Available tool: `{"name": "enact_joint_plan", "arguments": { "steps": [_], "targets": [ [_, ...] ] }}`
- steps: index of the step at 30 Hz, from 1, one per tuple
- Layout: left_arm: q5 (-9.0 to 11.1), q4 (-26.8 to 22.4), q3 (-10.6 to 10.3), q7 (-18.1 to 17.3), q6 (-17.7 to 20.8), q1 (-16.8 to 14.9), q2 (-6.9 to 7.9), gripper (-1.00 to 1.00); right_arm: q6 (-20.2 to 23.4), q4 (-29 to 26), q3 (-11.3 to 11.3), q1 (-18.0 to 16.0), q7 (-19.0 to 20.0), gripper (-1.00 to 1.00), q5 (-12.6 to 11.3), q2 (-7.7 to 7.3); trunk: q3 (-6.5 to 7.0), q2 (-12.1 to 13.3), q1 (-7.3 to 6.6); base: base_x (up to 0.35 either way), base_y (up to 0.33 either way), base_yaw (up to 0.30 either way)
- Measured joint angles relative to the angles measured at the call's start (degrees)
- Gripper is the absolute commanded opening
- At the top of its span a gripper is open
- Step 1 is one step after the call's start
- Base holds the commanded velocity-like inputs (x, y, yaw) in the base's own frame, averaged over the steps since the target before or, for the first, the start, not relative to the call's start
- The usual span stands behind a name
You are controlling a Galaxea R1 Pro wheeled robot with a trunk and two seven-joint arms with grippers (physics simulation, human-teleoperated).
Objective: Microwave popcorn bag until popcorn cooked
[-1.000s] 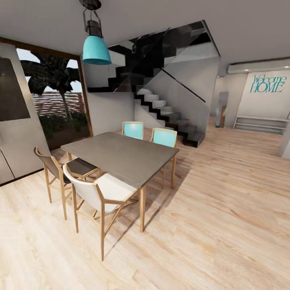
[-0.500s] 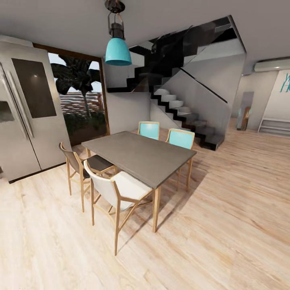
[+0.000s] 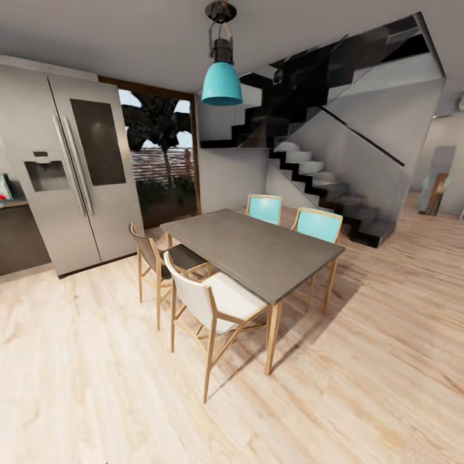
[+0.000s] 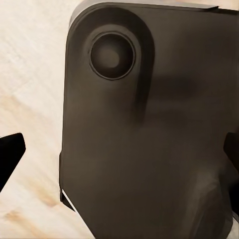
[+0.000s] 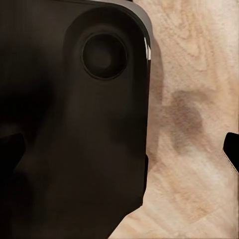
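Note:
The popcorn bag, its popcorn and the microwave are out of view. At the head view's far left edge, a sliver of grey countertop (image 3: 11, 203) sits over a dark cabinet front, beside a tall steel fridge (image 3: 77, 174). In the left wrist view, my left gripper (image 4: 119, 152) hangs open over my dark base and the wood floor, its dark fingertips (image 4: 10, 154) wide apart with nothing between them. My right gripper (image 5: 119, 149) is likewise open and empty, with one of its fingertips (image 5: 231, 149) over the floor.
A grey dining table (image 3: 254, 251) with several chairs stands in the middle, a white-seated chair (image 3: 216, 303) nearest me. A teal pendant lamp (image 3: 222, 82) hangs above it. A dark staircase (image 3: 328, 187) rises behind. Wood floor (image 3: 96, 386) spreads in front.
The camera has turned left, so the whole scene has shifted right. More of the fridge, and the counter edge, have come into view, and the wall sign has gone out at the right.

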Motion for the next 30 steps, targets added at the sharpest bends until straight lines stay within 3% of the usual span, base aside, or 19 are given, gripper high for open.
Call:
{"name": "enact_joint_plan", "arguments": {
  "steps": [30],
  "targets": [
    [0.01,0.00,0.00,0.00,0.00,0.00,0.00,1.00,-0.01,0.00,0.00,-0.01,0.00,1.00,0.08,0.06,0.00,0.00,0.00,0.000,0.000,0.270]
  ]
}}
